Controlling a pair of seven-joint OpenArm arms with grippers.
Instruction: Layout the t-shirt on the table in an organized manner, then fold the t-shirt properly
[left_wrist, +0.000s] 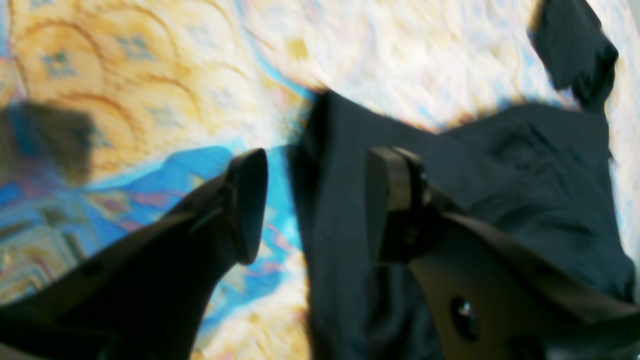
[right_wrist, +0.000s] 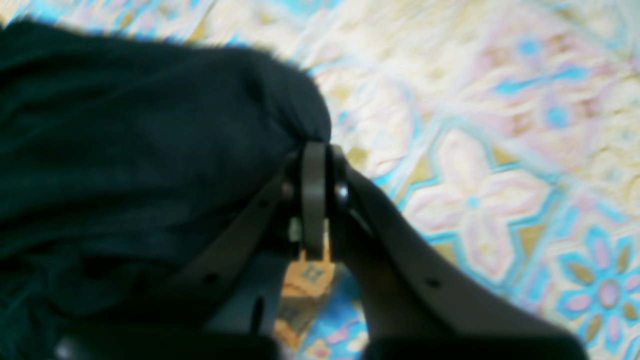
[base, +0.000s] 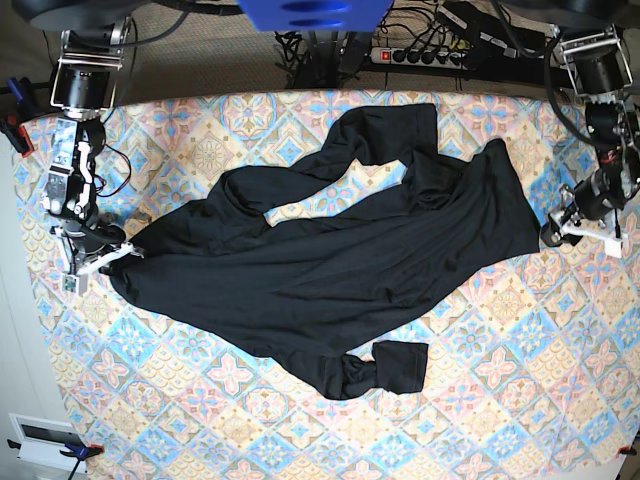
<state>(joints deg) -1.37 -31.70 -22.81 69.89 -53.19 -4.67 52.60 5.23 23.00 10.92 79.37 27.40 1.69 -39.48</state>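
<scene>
fingers of left gripper (left_wrist: 316, 205) spread above t-shirt (base: 340, 260); right gripper (right_wrist: 320, 150) pinches its edge.

Base view looks straight down from overhead, far enough to take in the whole table (base: 560, 400) and shirt (base: 330, 260). Left wrist view sits close behind the left claw (left_wrist: 315, 205), facing the shirt edge at the base view's 3 o'clock. Right wrist view sits close behind the right claw (right_wrist: 320, 200), facing the edge at 9 o'clock.
</scene>
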